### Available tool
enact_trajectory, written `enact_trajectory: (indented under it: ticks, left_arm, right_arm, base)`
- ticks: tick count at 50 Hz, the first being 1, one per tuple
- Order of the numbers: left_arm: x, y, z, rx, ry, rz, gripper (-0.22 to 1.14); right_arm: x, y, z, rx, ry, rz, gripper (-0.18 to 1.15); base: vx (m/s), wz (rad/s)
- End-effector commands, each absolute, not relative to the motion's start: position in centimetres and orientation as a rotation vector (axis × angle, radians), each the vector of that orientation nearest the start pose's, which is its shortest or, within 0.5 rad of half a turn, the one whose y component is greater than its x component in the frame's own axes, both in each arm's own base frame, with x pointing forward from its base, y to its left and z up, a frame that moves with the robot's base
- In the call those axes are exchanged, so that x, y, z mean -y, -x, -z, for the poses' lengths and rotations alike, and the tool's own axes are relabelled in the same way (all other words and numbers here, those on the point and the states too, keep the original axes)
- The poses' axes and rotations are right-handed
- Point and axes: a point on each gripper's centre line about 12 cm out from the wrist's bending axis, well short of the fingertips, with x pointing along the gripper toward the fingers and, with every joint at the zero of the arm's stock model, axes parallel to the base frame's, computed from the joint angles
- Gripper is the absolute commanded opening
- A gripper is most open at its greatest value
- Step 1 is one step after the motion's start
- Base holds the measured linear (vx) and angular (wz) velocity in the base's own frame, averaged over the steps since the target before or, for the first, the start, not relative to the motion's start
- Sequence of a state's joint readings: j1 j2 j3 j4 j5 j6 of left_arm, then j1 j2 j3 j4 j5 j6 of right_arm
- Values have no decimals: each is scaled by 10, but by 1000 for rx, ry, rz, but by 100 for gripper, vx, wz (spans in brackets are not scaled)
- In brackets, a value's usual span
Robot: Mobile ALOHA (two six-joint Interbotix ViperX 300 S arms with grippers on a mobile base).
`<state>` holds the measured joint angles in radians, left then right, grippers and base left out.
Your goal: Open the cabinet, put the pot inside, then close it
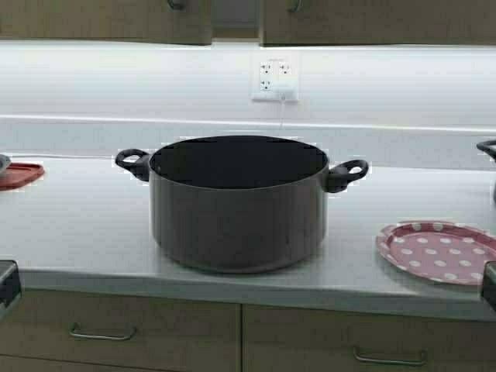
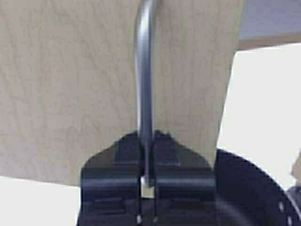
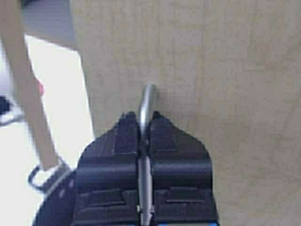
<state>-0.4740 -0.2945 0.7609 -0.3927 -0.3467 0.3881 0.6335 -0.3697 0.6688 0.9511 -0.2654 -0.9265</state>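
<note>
Two grippers are up at the cabinet (image 1: 139,22), each clamped on a door handle: the left gripper (image 2: 146,181) has its black fingers (image 2: 121,169) squeezed tight around the curved metal handle (image 2: 145,70) of the left door (image 2: 70,94), and the right gripper (image 3: 145,150) is pinched just as firmly on the handle (image 3: 148,101) of the right door (image 3: 225,94). Seen from behind the robot, only the bottom edges of the two beige wood-grain doors show at the top, with a narrow gap between them. The left door's free edge stands off from the bright wall in the left wrist view, so it looks slightly ajar, though how far I cannot tell. Below, the pot (image 1: 236,205) sits upright in the middle of the pale countertop (image 1: 85,232), its dark interior facing up and its two black loop handles (image 1: 132,161) sticking out to either side. A red plate with white polka dots (image 1: 438,252) lies on the counter to the pot's right, near the front edge. A red item (image 1: 19,175) lies at the far left of the counter. A wall outlet (image 1: 274,80) with something plugged in is on the backsplash behind the pot. Base drawers with metal pulls (image 1: 101,335) run under the counter.
</note>
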Motion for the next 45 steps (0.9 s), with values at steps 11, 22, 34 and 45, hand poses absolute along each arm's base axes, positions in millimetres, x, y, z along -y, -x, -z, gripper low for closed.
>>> enact_trajectory:
  ticks: [11, 22, 34, 45]
  left_arm:
    - [106, -297, -325, -83, -108, 310, 3]
    - [89, -298, -328, -92, -120, 265, 3]
    - [77, -308, -319, -119, -173, 230, 45]
    - [66, -274, -302, -159, -165, 230, 106]
  right_arm:
    - [-115, -284, -346, -123, 94, -361, 7]
    - [-88, -287, -340, -163, 115, -308, 7]
    - [-88, -282, -347, -199, 64, -356, 75]
    - [-79, -250, -348, -184, 44, -371, 101]
  base:
    - [-14, 2]
    - [-17, 4]
    - [-12, 4]
    - [-2, -3]
